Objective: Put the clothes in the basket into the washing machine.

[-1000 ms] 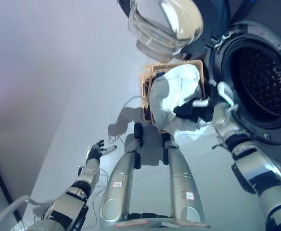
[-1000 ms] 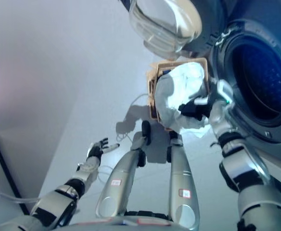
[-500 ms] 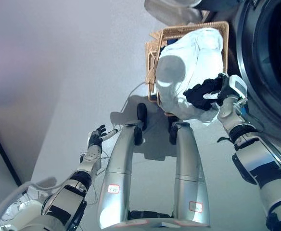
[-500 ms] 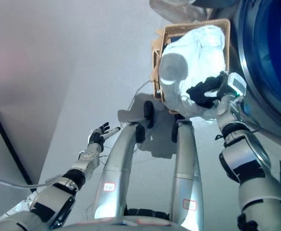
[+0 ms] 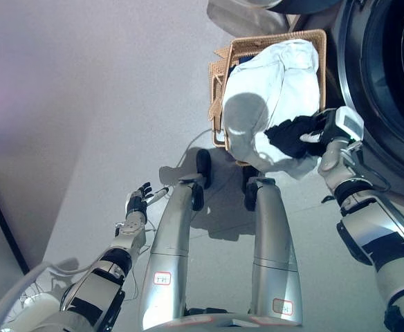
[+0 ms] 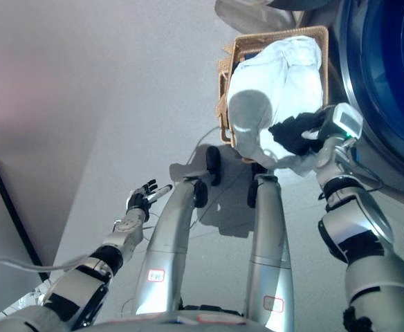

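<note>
A woven wicker basket [image 5: 270, 43] stands on the floor beside the washing machine [image 5: 389, 104], whose round opening faces it. White clothes [image 5: 285, 76] fill the basket and spill over its near rim. My right hand [image 5: 297, 135] lies on the spilling white cloth, fingers curled around a black cloth. Far down at the left, my left hand [image 5: 139, 205] hangs over the floor with fingers spread and nothing in it.
The machine's open door [image 6: 257, 10] shows at the top edge just above the basket. A pale wall and a dark strip [image 6: 12, 207] run along the left side.
The view has tipped down, so basket and machine now sit higher in the picture. My right hand still grips the black cloth and has edged toward the machine. The left hand barely moved.
</note>
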